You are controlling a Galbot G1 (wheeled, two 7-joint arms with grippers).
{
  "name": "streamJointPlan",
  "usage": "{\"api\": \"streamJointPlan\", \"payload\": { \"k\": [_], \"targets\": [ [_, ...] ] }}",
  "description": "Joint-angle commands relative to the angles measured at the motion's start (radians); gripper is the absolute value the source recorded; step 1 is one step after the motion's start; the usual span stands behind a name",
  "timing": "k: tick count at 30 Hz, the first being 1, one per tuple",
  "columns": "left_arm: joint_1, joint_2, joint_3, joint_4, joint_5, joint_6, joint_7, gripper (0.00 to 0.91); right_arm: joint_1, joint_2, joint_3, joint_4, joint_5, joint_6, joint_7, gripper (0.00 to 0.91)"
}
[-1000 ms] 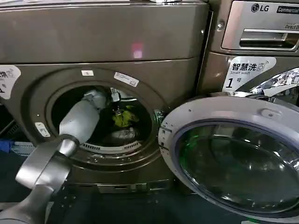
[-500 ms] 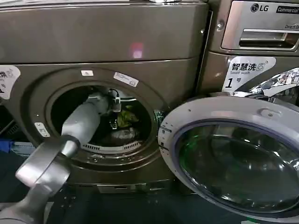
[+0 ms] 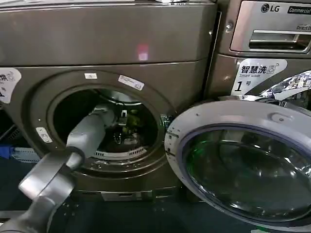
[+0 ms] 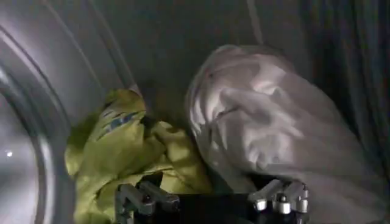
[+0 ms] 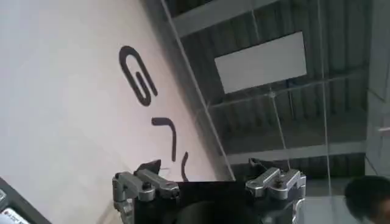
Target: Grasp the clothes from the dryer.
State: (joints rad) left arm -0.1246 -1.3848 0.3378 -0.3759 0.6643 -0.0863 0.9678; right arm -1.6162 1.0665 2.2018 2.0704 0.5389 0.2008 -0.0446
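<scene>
Head view: left arm reaches thru the dryer (image 3: 112, 43) porthole, left gripper (image 3: 121, 118) deep in drum just above the clothes (image 3: 127, 138); glass door (image 3: 243, 165) swung open at right.

Left wrist: fingers (image 4: 143, 198) spread wide, just short of lime piece (image 4: 122, 152) & white piece (image 4: 268, 122), nothing clamped.

Right wrist: right gripper (image 5: 207, 185) spread wide, empty, aimed at ceiling.

A second machine (image 3: 265, 34) with an LG label (image 3: 270, 8) and a silver drawer panel (image 3: 279, 41) is seen at the upper right. In the right wrist view, a pale wall (image 5: 67, 115) marked with large dark letters (image 5: 137, 76) is shown, beside a dark ribbed ceiling (image 5: 317, 128) fitted with a pale rectangular panel (image 5: 261, 62).
</scene>
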Motion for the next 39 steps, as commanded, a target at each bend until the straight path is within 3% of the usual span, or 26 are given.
{"api": "streamJointPlan", "payload": {
  "k": [1,5,23,39],
  "targets": [
    [0.011,0.002,-0.007,-0.003,-0.059,-0.047,0.059,0.907,0.002,0.006,-0.009,0.007,-0.001,0.0,-0.002,0.907],
    [0.002,0.005,-0.021,-0.013,-0.157,-0.068,0.096,0.907,0.003,0.006,-0.014,0.011,-0.001,-0.001,-0.003,0.907],
    [-0.047,0.028,-0.018,-0.002,-0.162,-0.082,0.096,0.907,0.01,0.008,-0.029,0.014,-0.003,-0.002,-0.006,0.907],
    [-0.069,0.008,0.073,0.023,-0.068,-0.059,0.21,0.907,0.004,0.014,-0.026,0.012,-0.002,0.003,-0.011,0.907]
  ]
}}
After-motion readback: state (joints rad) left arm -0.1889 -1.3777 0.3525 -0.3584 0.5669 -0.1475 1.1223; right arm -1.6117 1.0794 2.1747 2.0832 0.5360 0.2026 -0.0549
